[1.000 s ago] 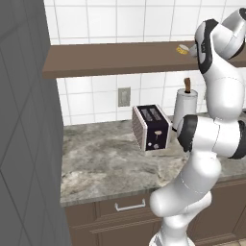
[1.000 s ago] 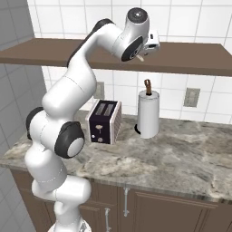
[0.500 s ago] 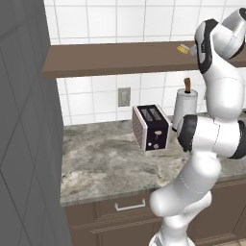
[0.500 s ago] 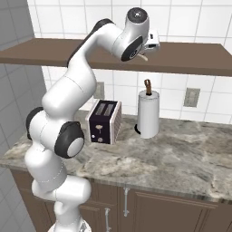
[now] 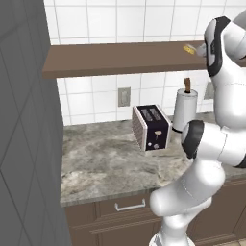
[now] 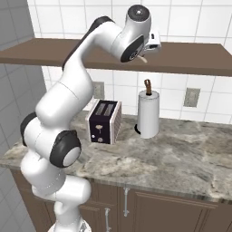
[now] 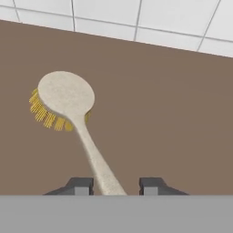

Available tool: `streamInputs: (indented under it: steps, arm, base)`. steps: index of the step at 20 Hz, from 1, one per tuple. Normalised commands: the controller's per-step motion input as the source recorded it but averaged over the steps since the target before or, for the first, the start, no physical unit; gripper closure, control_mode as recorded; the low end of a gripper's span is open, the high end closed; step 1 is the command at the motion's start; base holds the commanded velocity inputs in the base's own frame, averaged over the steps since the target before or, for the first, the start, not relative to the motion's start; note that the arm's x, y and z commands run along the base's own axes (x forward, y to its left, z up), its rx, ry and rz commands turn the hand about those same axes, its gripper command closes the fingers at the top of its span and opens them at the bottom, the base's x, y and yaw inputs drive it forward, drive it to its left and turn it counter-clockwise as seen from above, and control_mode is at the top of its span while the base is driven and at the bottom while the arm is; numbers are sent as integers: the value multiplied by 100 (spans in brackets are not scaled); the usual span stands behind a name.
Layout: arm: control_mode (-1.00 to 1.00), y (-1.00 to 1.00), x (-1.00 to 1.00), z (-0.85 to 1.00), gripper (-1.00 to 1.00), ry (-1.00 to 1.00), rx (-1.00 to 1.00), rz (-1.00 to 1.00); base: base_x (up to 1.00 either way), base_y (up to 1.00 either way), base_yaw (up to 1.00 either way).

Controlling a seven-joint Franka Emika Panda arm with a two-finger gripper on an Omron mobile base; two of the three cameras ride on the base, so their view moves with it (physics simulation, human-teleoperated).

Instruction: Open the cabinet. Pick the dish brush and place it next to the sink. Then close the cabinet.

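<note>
The dish brush [image 7: 66,93] lies flat on a brown shelf board [image 7: 173,113], its round cream back facing up and yellow bristles showing at the left edge. Its thin cream handle runs down between my two fingertips. My gripper [image 7: 117,185] is drawn in close around that handle, high at the shelf. From the left base view I see the brush's yellow head [image 5: 190,48] on the shelf [image 5: 120,57] beside my hand. In the right base view the handle's tip [image 6: 143,59] pokes out under my hand at the shelf's front edge. The sink is out of view.
On the stone counter [image 5: 105,158] below the shelf stand a dark toaster [image 5: 153,126] and a white paper-towel roll [image 5: 185,109] with a brown post. A tall grey panel [image 5: 24,120] rises on the left. Drawers and doors run under the counter.
My fingers have closed in from wide apart onto the brush handle. The arm has shifted, and the brush has stayed close to where it was.
</note>
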Motion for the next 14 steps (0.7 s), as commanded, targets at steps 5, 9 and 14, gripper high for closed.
streamInputs:
  steps: [5, 9, 14]
  arm:
    - [-100, 0, -78, 0, 100, 0, 0, 0]
    - [-100, 2, -78, 0, 100, 0, 0, 0]
    - [-100, 7, -83, 0, 100, 0, 0, 0]
  base:
    - [0, 0, 0]
    - [0, 0, 0]
    - [0, 0, 0]
